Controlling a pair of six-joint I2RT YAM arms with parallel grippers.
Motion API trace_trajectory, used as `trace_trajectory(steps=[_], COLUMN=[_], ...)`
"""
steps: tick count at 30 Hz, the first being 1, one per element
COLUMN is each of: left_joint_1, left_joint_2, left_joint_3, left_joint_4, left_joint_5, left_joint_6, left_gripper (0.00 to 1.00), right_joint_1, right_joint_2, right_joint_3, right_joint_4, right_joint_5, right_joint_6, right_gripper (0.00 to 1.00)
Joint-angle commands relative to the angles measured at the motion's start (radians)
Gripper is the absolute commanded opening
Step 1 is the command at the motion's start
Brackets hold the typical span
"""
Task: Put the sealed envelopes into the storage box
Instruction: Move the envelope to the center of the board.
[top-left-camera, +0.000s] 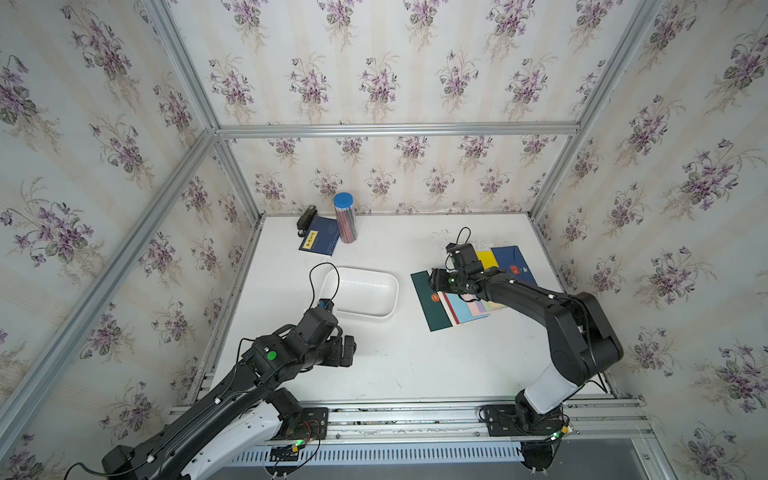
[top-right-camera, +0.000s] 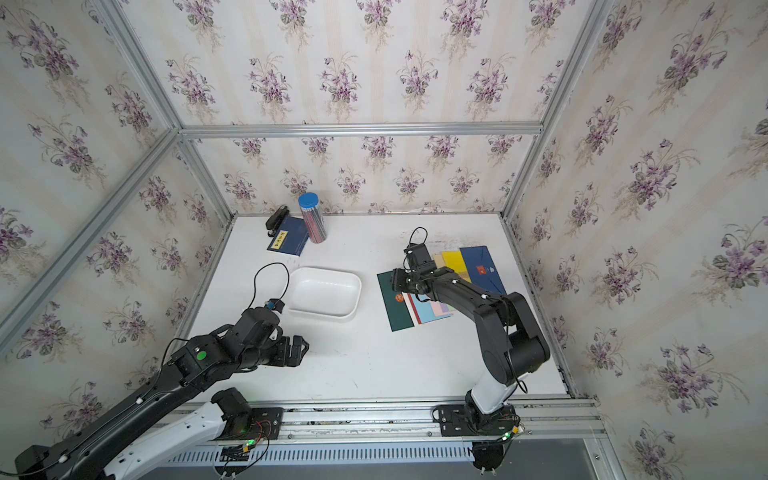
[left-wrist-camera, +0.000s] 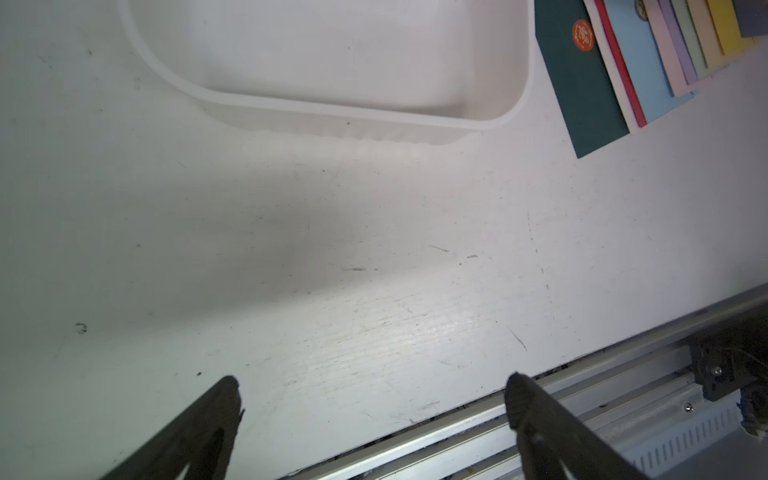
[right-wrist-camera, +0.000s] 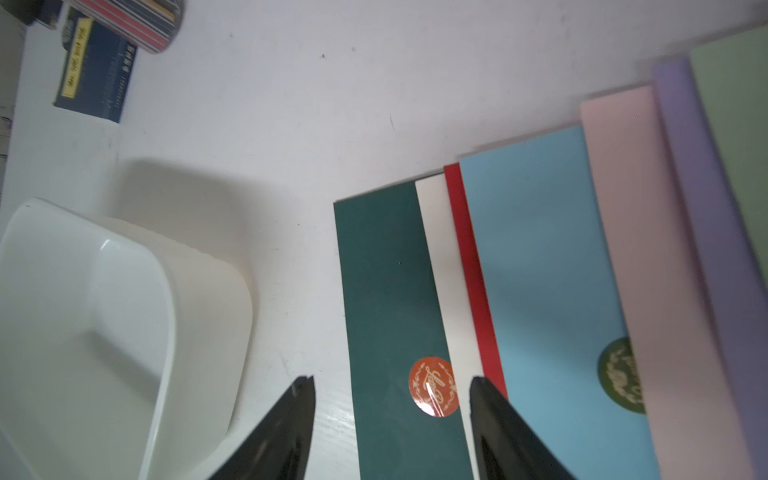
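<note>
Flowered wallpaper on every wall, aluminium profiles at the corners, and below them a white bench, matt and finely scratched. Near its middle, storage box: thin glossy white plastic, shallow, rounded corners, ribbed low on the wall, empty inside. Just to the right, not touching it, sealed envelopes lying flat as a fan, each overlapping the next, probably for leaving one long edge of every piece free to catch. Matt stiff paper, sharp corners. Dark green envelope at the end nearest the box, then white, red, light blue, pink, lilac, pale green, further yellow and navy. Shiny orange seal on the green one.

Right fingers spread, pinching nothing, astride the orange seal: one over bare bench beside the green edge, the other over the white and red strips. No contact with the paper yet. Seems a reach for the green envelope; none in the box yet. Likely difficult: thin paper flat on a hard bench, little to grip, neighbours easy to drag along.

Left fingers spread wide and empty, well above bare bench near the front rail, close to the box, perhaps parked out of the way.

Far back, well apart from the work: navy booklet, blue-lidded pencil tube, black stapler.
</note>
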Motion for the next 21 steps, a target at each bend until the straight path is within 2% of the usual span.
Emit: trace_trajectory(steps=[1, 7, 13, 16, 21], left_joint_1=[0.0, 0.0, 0.0, 0.001, -0.002], left_joint_2=[-0.012, -0.018, -0.018, -0.014, -0.013], left_joint_3=[-0.027, -0.045, -0.065, -0.071, -0.107], left_joint_4=[0.025, 0.031, 0.058, 0.071, 0.125], left_joint_5=[0.07, 0.106, 0.122, 0.142, 0.208], left_joint_6=[-0.024, -0.02, -0.028, -0.028, -0.045], left_gripper=[1.0, 1.0, 1.0, 1.0, 1.0], right_joint_1=[0.027, 0.092, 0.154, 0.233, 0.422], right_joint_2=[0.065, 0.112, 0.071, 0.006, -0.085], right_joint_3=[0.021, -0.012, -0.124, -0.222, -0.349], right_joint_4=[-0.021, -0.01, -0.033, -0.025, 0.017], right_joint_5=[0.007, -0.023, -0.015, 0.011, -0.05], right_joint_6=[0.056, 0.078, 0.142, 0.189, 0.252], right_gripper=[0.63, 0.6, 0.56, 0.56, 0.55])
